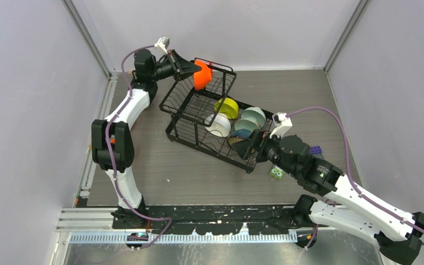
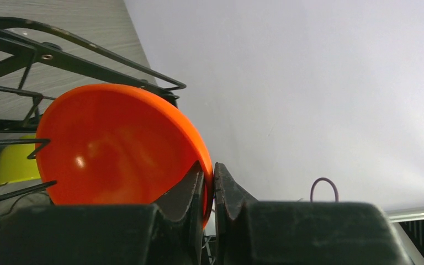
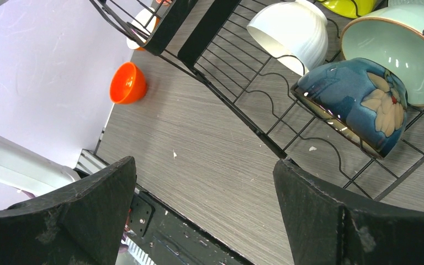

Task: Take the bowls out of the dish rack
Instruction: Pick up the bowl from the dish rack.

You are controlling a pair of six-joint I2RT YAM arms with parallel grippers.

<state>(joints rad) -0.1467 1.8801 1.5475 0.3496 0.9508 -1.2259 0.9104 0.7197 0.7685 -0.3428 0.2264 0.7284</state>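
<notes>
Nearest the arm bases, a small owl toy (image 1: 276, 173) and a purple block (image 1: 316, 149) lie on the grey bench (image 1: 143, 176) beside the right arm. The right tool (image 1: 242, 148) (image 3: 204, 161) hangs released at the near end of the black wire dish rack (image 1: 174, 131) (image 3: 237, 110), its jaws spread wide with only bench and rack wire between them. Just beyond it, five bowls sit tipped in the rack's lower tier: a dark blue flowered bowl (image 1: 244, 128) (image 3: 353, 105) nearest the tool, a pale mint bowl (image 1: 253, 116) (image 3: 392, 49) touching it from behind, another mint bowl beyond that, a ribbed white bowl (image 1: 218, 125) (image 3: 290, 30) to their left and a lime-yellow bowl (image 1: 227, 107) (image 3: 348, 5) farther back. Off to the left, the right wrist camera shows a second orange bowl (image 3: 128, 83) standing upright on the bench, close to the wall and well apart from the rack. At the far end, the left tool (image 1: 197, 69) (image 2: 210, 172) is clenched on the rim of a glossy orange bowl (image 1: 201, 74) (image 2: 116, 149), one finger inside and one outside. That bowl stands on edge at the far rim of the rack's raised upper basket; whether it touches the wires cannot be told.
</notes>
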